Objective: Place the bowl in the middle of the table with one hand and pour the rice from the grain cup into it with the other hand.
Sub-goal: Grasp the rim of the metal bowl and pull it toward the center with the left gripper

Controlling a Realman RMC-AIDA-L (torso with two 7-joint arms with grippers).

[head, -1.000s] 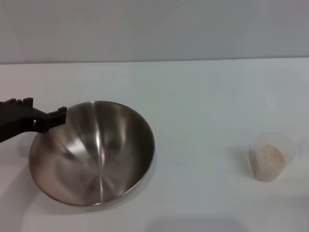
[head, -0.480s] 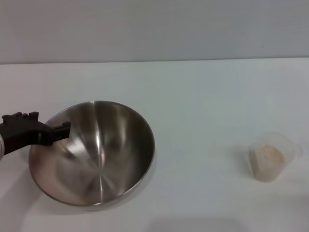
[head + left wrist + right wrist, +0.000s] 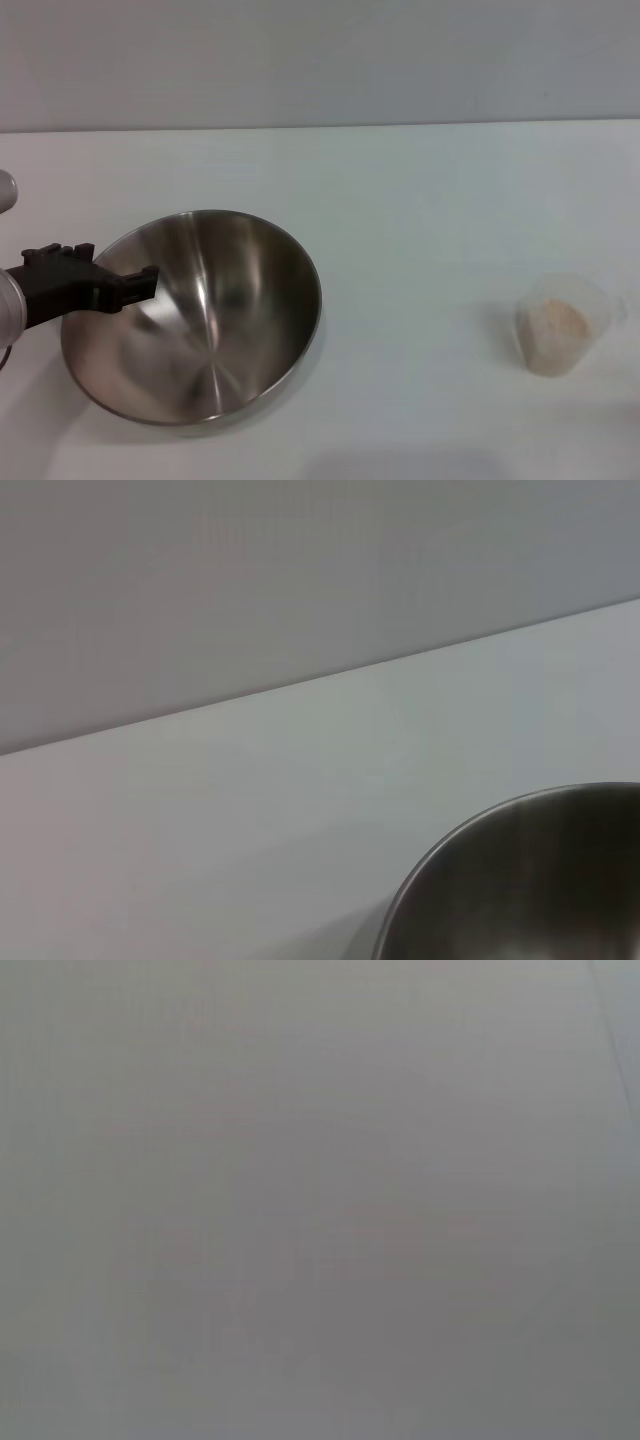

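Since a second ago, the left gripper (image 3: 140, 284) has come down and in toward the bowl (image 3: 200, 320): it first sat at the rim at about ten o'clock, and its black tip now reaches past that rim, lower, over the inner wall on the bowl's nine o'clock side. The bowl itself has barely shifted and the cup (image 3: 562, 325) has not moved at all. The jaws are open, not clenched on the rim; the head view shows only a dark finger lying across the steel edge, seemingly in contact with it or just above it, and the left wrist view shows no fingers, only a curve of the bowl's rim (image 3: 520, 880) against the white table (image 3: 250, 810). The bowl sits on the table (image 3: 420, 200) at about eight o'clock of the head view, left of the middle, upright, with nothing in it. The cup stands upright well apart from the bowl, at about four o'clock, near the right edge, with the rice (image 3: 553, 324) filling its lower part as a pale grainy mass. The right gripper does not show in any view; its wrist camera gives only a plain grey field.
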